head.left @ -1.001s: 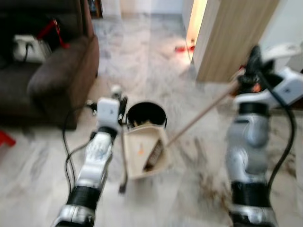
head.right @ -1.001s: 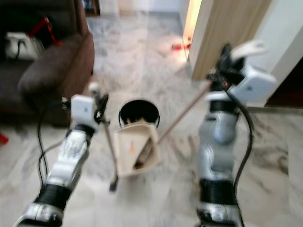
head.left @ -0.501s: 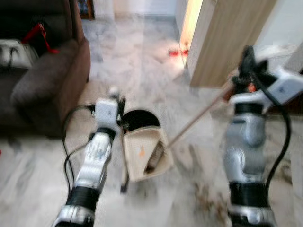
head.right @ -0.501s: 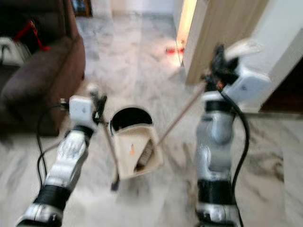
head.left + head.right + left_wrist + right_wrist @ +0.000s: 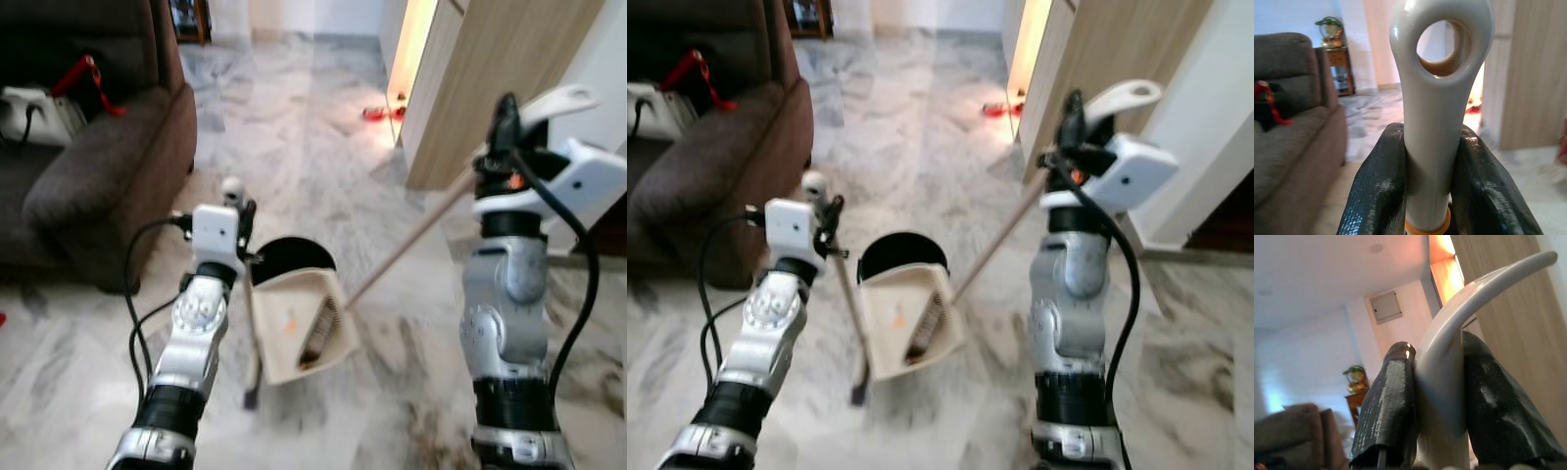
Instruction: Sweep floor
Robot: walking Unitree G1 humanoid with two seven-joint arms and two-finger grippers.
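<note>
A glossy marble floor [image 5: 294, 127], a matt brown cloth sofa [image 5: 98, 176], smooth cream plastic dustpan [image 5: 294, 318] and wood-grain door [image 5: 490, 69] are seen.

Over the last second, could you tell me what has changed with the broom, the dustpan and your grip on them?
Little has changed beyond the camera shifting. The left gripper still clamps the broom handle, and the right gripper still clamps the dustpan handle. The broom head is still to the left of the dustpan, in front of the black bin.
</note>
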